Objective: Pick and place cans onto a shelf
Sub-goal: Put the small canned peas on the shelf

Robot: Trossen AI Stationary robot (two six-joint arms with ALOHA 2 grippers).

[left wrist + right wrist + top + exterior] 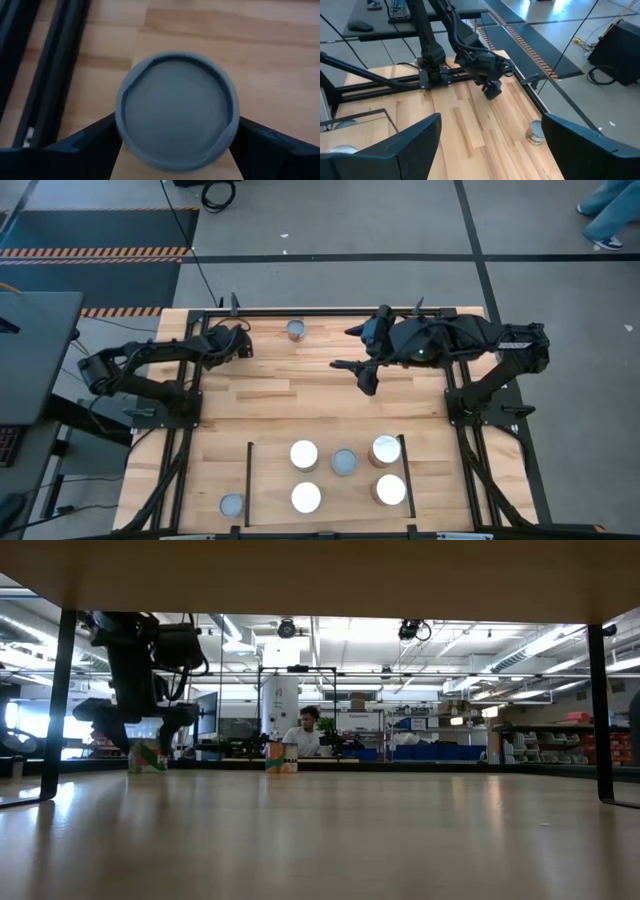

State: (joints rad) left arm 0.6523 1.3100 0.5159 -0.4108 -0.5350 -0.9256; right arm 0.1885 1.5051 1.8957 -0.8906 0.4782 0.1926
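My left gripper (240,340) stands open near the table's far left, tilted down over a grey-topped can (176,107) that rests upright on the table. Its fingers (95,140) stand on either side of the can, and I see no touch. In the low view this can (148,757) sits just below the gripper (143,732). A second can (296,329) stands by the far edge, to the right of the first. My right gripper (365,375) hangs open, high over the table's middle. The shelf (268,480) at the near edge holds several cans, white-topped (304,454) and grey-topped (344,462).
A lone can (231,505) stands left of the shelf's left rail (248,480). A black frame rail (45,75) runs close beside the can under my left gripper. Bare wood lies between the arms and the shelf. A person (305,730) sits in the room beyond.
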